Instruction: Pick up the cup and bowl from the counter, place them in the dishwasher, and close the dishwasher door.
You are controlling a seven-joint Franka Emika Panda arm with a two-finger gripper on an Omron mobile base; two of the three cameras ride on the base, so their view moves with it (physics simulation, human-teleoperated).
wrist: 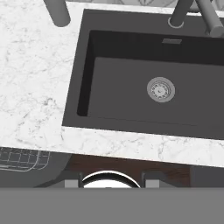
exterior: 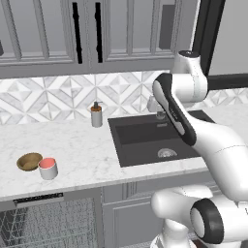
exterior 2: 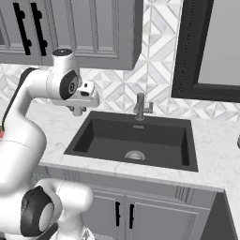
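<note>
Sitting on counter (exterior: 82, 150), cup (exterior: 48, 168) touching bowl (exterior: 29, 161); dishwasher (exterior: 43, 220) open

The marble tabletop (exterior: 82, 145) carries the bowl (exterior: 29, 161) touching the cup (exterior: 48, 168), a soap dispenser (exterior: 96, 115) and a sunken sink (exterior: 145, 140).

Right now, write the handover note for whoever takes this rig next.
Gripper: raised near the counter's front edge, at the front of the sink, holding nothing; open or shut cannot be told.
Cup and bowl: side by side on the counter's front left, untouched.
Dishwasher: below them, wire rack visible, so apparently open.
Done: nothing.
Left: load cup and bowl, then close the dishwasher door.
</note>
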